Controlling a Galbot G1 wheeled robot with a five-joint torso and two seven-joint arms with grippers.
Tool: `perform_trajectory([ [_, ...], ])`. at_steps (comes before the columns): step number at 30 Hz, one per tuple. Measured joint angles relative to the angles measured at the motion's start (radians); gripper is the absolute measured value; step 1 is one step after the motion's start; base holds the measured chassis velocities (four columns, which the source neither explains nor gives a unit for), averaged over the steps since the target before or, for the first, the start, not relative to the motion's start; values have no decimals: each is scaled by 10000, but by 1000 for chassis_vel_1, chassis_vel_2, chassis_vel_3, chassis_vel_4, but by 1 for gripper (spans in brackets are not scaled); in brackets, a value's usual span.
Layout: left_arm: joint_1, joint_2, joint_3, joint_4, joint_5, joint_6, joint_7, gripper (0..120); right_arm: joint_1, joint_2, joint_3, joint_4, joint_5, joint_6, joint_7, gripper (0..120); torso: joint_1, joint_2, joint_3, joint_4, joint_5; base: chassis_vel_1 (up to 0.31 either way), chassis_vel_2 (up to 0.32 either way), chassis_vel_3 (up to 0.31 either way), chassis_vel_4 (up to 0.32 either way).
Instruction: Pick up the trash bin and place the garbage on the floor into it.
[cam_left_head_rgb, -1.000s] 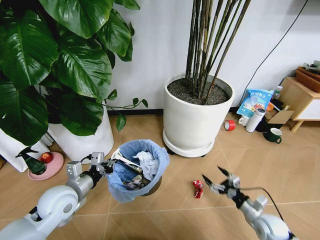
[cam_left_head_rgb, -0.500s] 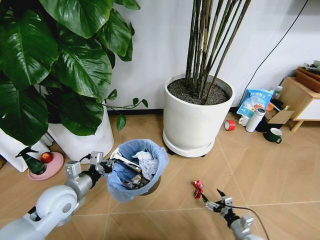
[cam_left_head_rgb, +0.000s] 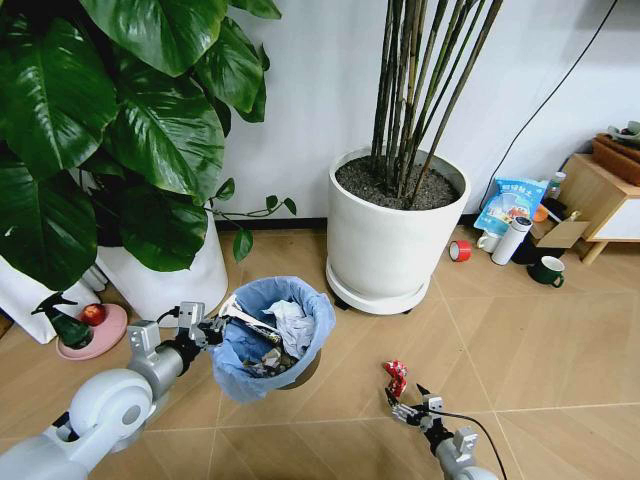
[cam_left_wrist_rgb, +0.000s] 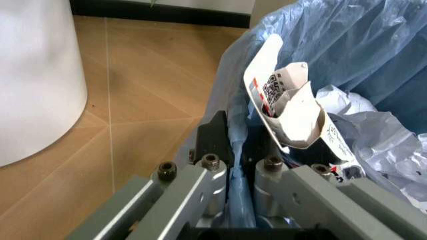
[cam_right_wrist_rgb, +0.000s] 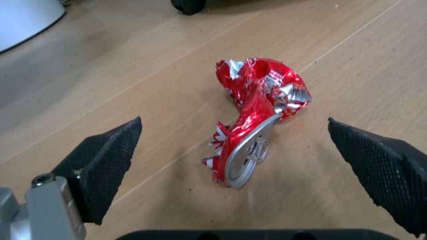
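The trash bin (cam_left_head_rgb: 272, 340), dark and lined with a light blue bag, hangs tilted just above the floor (cam_left_head_rgb: 500, 340). It holds crumpled white tissues and wrappers. My left gripper (cam_left_head_rgb: 214, 327) is shut on its left rim; in the left wrist view the gripper (cam_left_wrist_rgb: 241, 146) pinches the blue bag edge (cam_left_wrist_rgb: 235, 200) beside a printed wrapper (cam_left_wrist_rgb: 287, 107). One piece of garbage, a red crumpled can (cam_left_head_rgb: 396, 375), lies on the floor right of the bin. My right gripper (cam_left_head_rgb: 404, 402) hovers open just in front of it. In the right wrist view the red can (cam_right_wrist_rgb: 257, 107) sits between the spread fingertips (cam_right_wrist_rgb: 110, 162).
A white pot of bamboo canes (cam_left_head_rgb: 396, 235) stands behind the can. A large-leaf plant in a white pot (cam_left_head_rgb: 170, 275) is behind the bin. A green spray bottle (cam_left_head_rgb: 62, 322) on a pink dish sits far left. A red tape roll (cam_left_head_rgb: 459, 250), a mug (cam_left_head_rgb: 547, 270) and a wooden shelf (cam_left_head_rgb: 600, 195) are at right.
My right gripper has dropped low and moved left, closing in on the red can. The left gripper still holds the bin, which has barely shifted.
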Motion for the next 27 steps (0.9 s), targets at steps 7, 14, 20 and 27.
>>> perform_trajectory([
  [7,13,-48,5,33,4,-6,-1,0,459,105,-153,-470,-74,-96,169,100,0,0,0,0,0,0,0,0,0],
  [14,18,-55,5,31,2,-8,-11,0,696,32,-378,-678,-47,-290,325,79,0,0,0,0,1,0,0,0,0],
  [20,21,-70,-1,22,0,-8,-23,0,698,-86,-430,-736,43,-366,388,55,0,0,0,0,0,0,0,0,0],
  [27,19,-73,-17,17,-3,-8,-31,0,652,-140,-434,-718,96,-389,392,34,0,0,0,0,0,0,0,0,0],
])
